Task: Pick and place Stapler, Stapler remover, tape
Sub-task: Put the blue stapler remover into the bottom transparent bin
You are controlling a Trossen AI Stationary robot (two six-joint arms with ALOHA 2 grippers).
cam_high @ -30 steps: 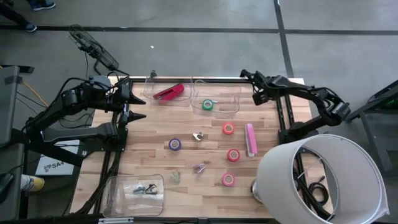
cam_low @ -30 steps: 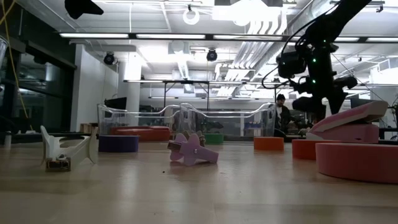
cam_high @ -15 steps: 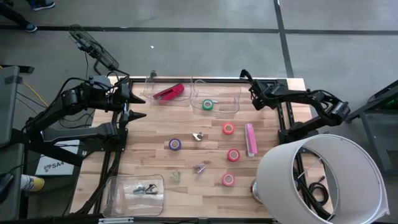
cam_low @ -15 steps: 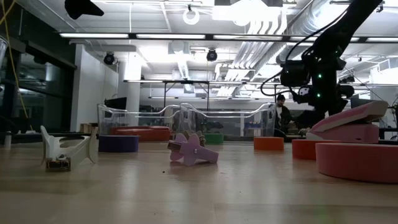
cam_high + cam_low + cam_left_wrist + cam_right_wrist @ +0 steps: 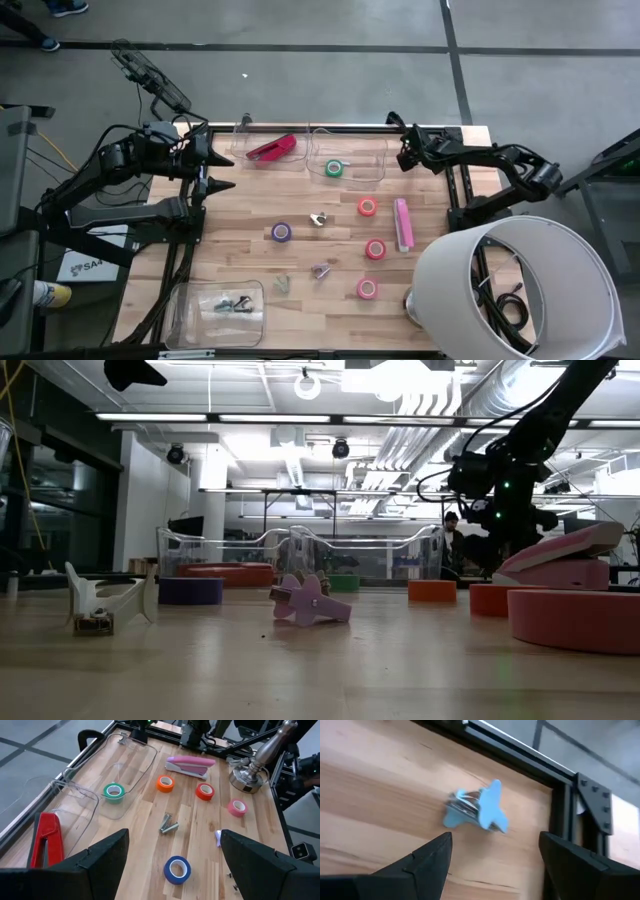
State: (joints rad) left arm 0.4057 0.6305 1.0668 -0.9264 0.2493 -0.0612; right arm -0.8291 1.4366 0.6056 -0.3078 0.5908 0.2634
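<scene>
My right gripper (image 5: 405, 153) (image 5: 495, 847) is open and hangs near the table's far right corner, just above a blue staple remover (image 5: 477, 812) that lies flat on the wood. My left gripper (image 5: 215, 172) (image 5: 172, 840) is open at the table's left edge and touches nothing. A red stapler (image 5: 271, 148) lies in a clear tray (image 5: 240, 140). The green tape (image 5: 334, 168) sits in a second clear tray (image 5: 372, 165). On the wood lie a pink stapler (image 5: 402, 224), the purple tape (image 5: 282, 232) and three red-pink tapes (image 5: 367, 207) (image 5: 375, 249) (image 5: 367, 288).
More staple removers lie mid-table (image 5: 319, 219) (image 5: 321, 269) (image 5: 283, 284). A clear tray (image 5: 250, 320) with small items stands at the near left corner. A white lamp shade (image 5: 520, 290) covers the near right corner. Black frame rails (image 5: 565, 805) border the far right corner.
My right gripper has come down toward the table at the far right corner and now hangs lower over the wood. The left arm and all objects have kept still.
</scene>
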